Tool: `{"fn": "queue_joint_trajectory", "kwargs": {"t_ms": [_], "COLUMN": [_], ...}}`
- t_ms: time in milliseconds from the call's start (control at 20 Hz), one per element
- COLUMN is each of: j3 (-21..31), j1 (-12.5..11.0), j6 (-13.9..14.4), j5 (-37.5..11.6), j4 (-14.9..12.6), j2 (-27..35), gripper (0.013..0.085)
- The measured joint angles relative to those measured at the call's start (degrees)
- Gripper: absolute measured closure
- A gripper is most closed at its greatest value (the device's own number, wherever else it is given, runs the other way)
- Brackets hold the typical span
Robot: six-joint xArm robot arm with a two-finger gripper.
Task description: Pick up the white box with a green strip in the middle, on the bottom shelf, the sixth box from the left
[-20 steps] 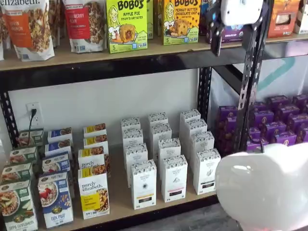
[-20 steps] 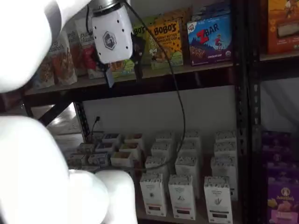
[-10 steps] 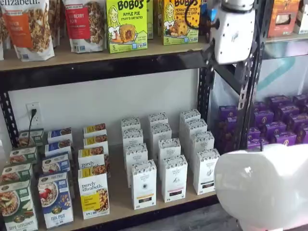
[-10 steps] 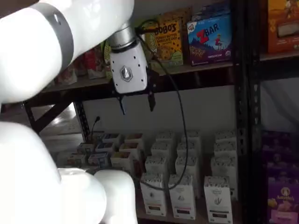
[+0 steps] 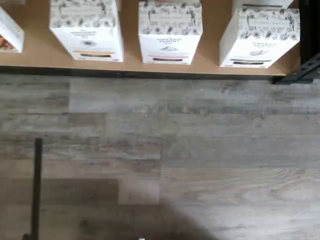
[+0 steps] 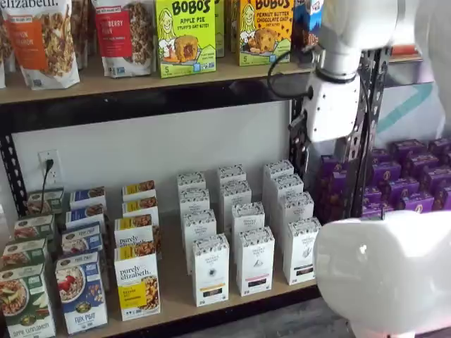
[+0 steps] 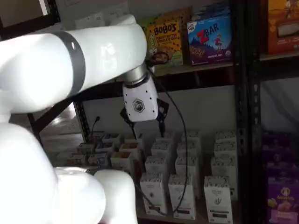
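In the wrist view you are looking down on three white cartons lining the front edge of the bottom shelf (image 5: pixel 150 67), with grey plank floor (image 5: pixel 165 150) below them; the white box (image 5: pixel 260 37) is sitting by the black upright.

In a shelf view the white box (image 6: pixel 302 251) is standing at the front of its row, at about 3 o'clock from the pink-striped carton (image 6: pixel 255 261). The gripper (image 6: pixel 331 105) is hanging well above it, and its fingers are spread open.

In a shelf view the gripper (image 7: pixel 142 122) is hovering over the rows, at about 10 o'clock from the white box (image 7: pixel 218 199) (black fingers spread, nothing between them).
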Motion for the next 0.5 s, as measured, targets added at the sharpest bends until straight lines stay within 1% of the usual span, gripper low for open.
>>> {"fn": "queue_joint_trajectory", "kwargs": {"t_ms": [100,200,400,500], "j3": [2.5,4.5,6.7,7.5], "j1": [-0.3,-1.1,-2.6,-3.9], "j6": [0.2,-0.3,-0.8,-2.7], "j5": [-3.7,-7.3,-13.2,-16.5], "j4": [-1.1,-1.5,-3.0,-1.6], "j2": [0.6,1.5,6.5,9.2], "gripper": [0.0130,0.0130,0.0130,0.0130]}}
